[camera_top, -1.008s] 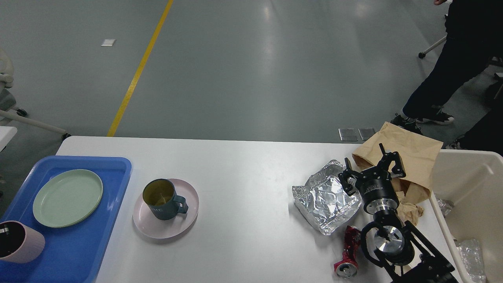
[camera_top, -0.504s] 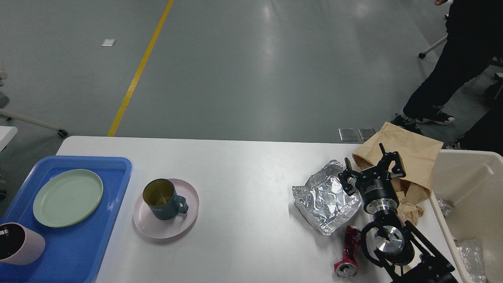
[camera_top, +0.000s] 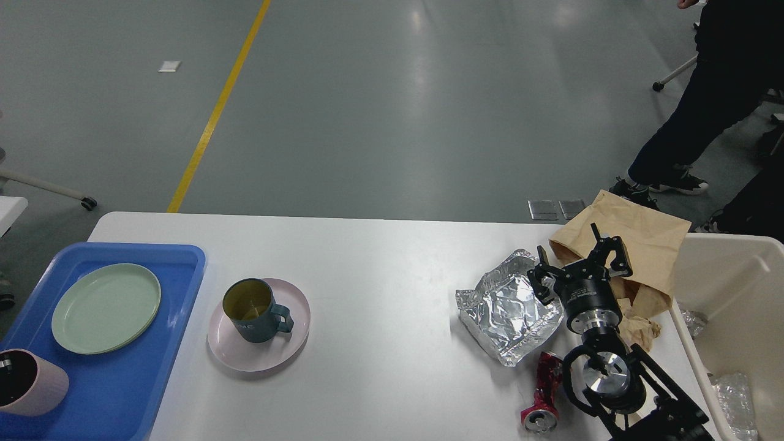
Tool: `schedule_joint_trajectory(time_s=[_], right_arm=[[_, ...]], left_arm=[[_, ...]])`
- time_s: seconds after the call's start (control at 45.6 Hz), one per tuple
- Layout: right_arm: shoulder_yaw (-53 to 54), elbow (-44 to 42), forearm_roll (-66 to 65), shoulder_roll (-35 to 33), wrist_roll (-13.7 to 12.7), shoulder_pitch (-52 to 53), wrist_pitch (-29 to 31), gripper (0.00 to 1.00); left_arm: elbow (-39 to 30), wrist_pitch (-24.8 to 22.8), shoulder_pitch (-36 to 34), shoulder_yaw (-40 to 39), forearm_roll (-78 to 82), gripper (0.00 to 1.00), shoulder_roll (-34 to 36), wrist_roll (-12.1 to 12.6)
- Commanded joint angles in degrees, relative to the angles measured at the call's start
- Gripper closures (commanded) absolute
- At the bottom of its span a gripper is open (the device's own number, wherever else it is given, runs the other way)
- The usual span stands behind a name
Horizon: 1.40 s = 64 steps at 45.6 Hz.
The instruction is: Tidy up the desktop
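A grey workshop floor with a yellow line runs behind the desktop, the white rounded-corner tabletop that fills the lower half of the head view. At about four o'clock on it my right gripper hovers with its fingers spread wide and nothing between them, above the seam where the crumpled foil tray meets the brown paper bag. My judgement is that the step in hand is at the pink cup on the left side, and the next move is my left gripper's work there, while the right one stays still beside the beige bin at three o'clock. A squashed red can lies at five o'clock, partly behind the arm. At nine o'clock a blue tray holds a green plate and a pink cup, the cup cut off by the frame edge; a dark mug on a pink plate stands beside the tray. My left gripper is out of sight. The bag's lower part is hidden by the wrist, and the bin's contents are hard to make out.
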Motion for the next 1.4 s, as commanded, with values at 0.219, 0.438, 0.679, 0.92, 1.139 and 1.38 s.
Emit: schedule_joint_trajectory(time_s=[0.219,0.438,0.679,0.92,1.139,1.38], right_arm=[[0.00,0.00,0.00,0.00,0.00,0.03,0.00,0.00],[0.00,0.00,0.00,0.00,0.00,-0.06,0.00,0.00],[0.00,0.00,0.00,0.00,0.00,0.03,0.00,0.00],[0.00,0.00,0.00,0.00,0.00,-0.06,0.00,0.00],[0.00,-0.09,0.00,0.00,0.00,-0.06,0.00,0.00],[0.00,-0.09,0.00,0.00,0.00,0.03,0.00,0.00]], left_arm=[[-0.49,-0.01,-0.09,-0.08,0.00,0.04,0.80,-0.01],[-0.41,0.16,-0.09,-0.08,0.00,0.04,0.80,0.07],[-0.41,0.43,-0.09,-0.08,0.00,0.04,0.89,0.16],[-0.41,0.78,-0.09,-0.08,-0.17,0.04,0.80,0.08],[-0.67,0.69,-0.27,0.00,-1.05,0.04,1.07,0.07],[-3.83,0.34,-1.23,0.62,-1.14,0.04,3.17,0.34]])
